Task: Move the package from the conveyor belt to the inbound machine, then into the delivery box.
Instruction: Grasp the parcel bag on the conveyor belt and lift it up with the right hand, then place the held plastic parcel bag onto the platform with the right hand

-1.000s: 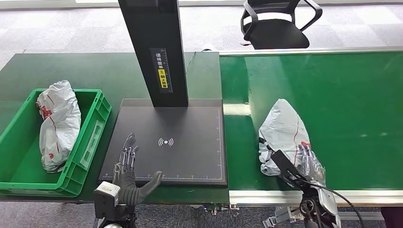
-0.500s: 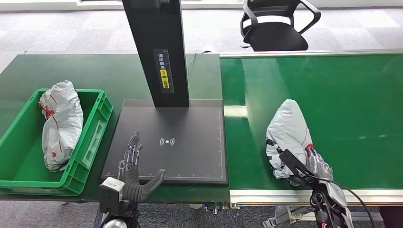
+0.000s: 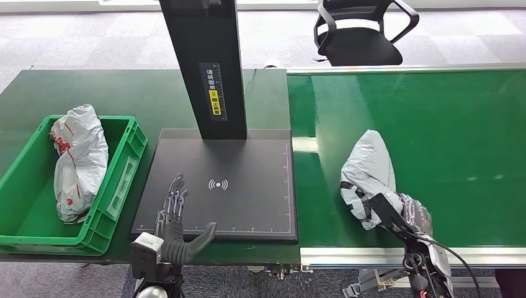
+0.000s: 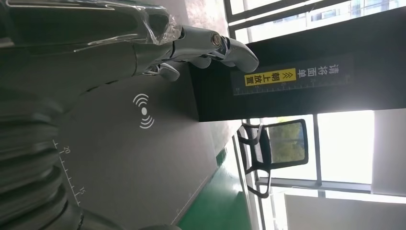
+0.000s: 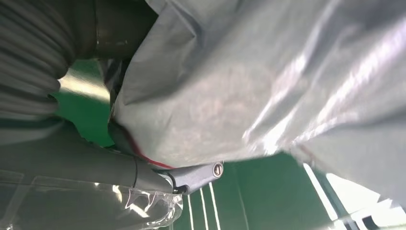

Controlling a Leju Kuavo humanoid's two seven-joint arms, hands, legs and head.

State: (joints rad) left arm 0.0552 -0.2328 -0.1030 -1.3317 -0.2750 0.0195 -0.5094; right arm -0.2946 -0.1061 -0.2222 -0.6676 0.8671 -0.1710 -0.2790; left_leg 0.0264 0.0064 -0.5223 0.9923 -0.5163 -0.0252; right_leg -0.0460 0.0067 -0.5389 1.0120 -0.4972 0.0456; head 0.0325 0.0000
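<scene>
Grey package [image 3: 370, 177] hides right robot hand [image 3: 406, 214] fingers.

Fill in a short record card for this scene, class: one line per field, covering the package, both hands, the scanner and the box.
Package on belt: grey-white bag lying on the green conveyor belt
Right hand: right hand grips the bag's near end
Left hand: left hand fingers apart, holding nothing, over the near edge of the scanner pad
Inbound machine: black pad bare, with black column
Delivery box: green crate holds another bag
</scene>
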